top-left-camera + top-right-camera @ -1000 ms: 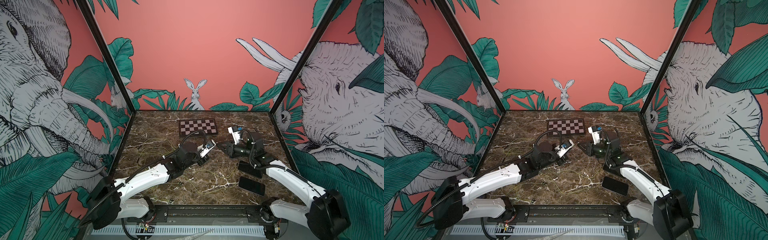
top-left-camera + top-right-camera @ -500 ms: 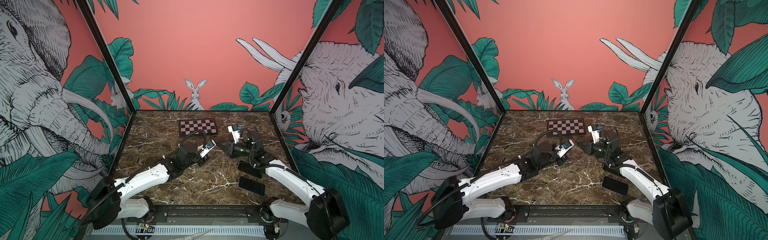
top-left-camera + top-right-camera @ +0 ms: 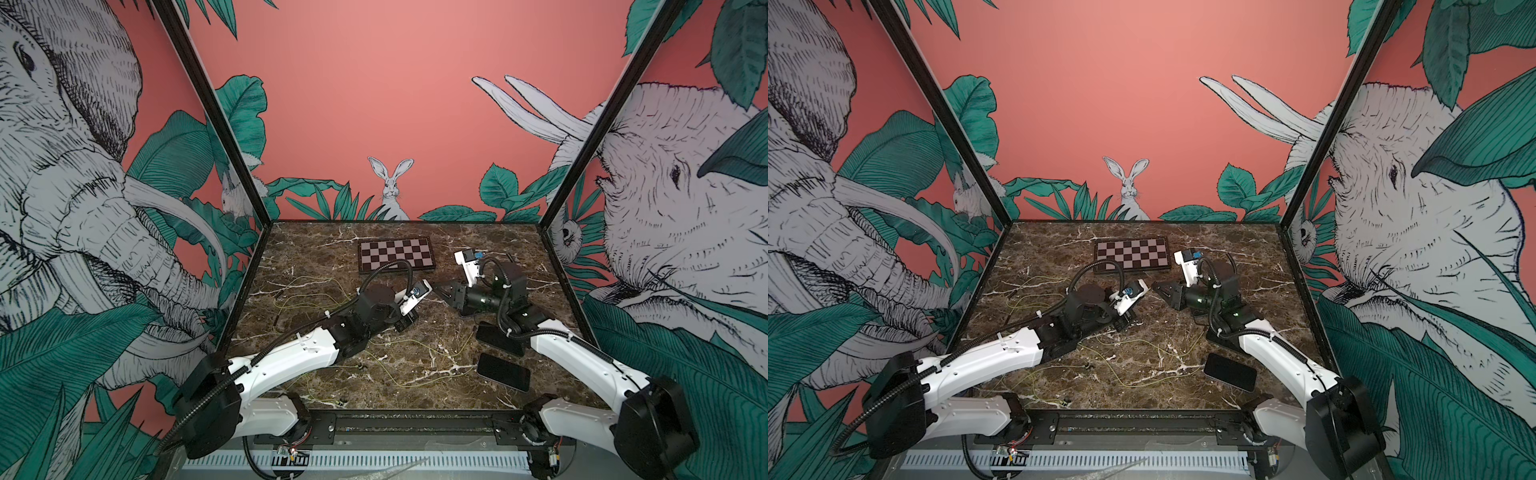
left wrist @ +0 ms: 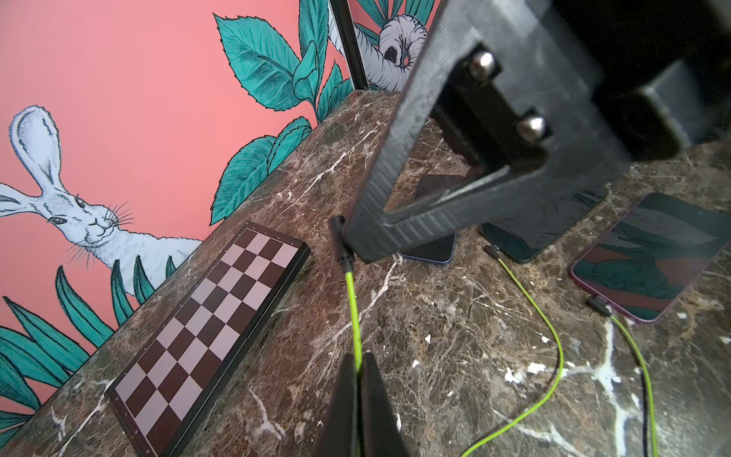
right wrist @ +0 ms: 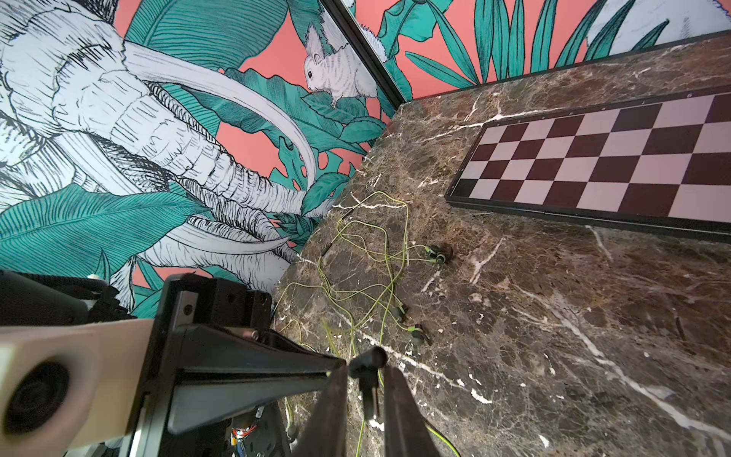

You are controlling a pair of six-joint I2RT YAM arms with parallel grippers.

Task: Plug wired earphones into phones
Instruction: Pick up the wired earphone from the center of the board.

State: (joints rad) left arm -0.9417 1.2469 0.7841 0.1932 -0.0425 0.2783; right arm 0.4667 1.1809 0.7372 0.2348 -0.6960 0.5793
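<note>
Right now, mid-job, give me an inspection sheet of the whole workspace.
Surface: brown marble tabletop, no spills seen.
Job's things: three phones lie flat by the right arm, two with plugs at their edges; loose earphone cords tangle on the left.
Clutter: checkerboard at the back.
Grippers: left gripper shut on a cord; right gripper jaws flank its plug, contact unclear.
Cables: black ribbed cables arch over both wrists.
Surroundings: jungle-print walls on three sides.

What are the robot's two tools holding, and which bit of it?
The left tool pinches a yellow-green earphone cord behind its dark plug. The right tool straddles that plug; a grip cannot be told.
</note>
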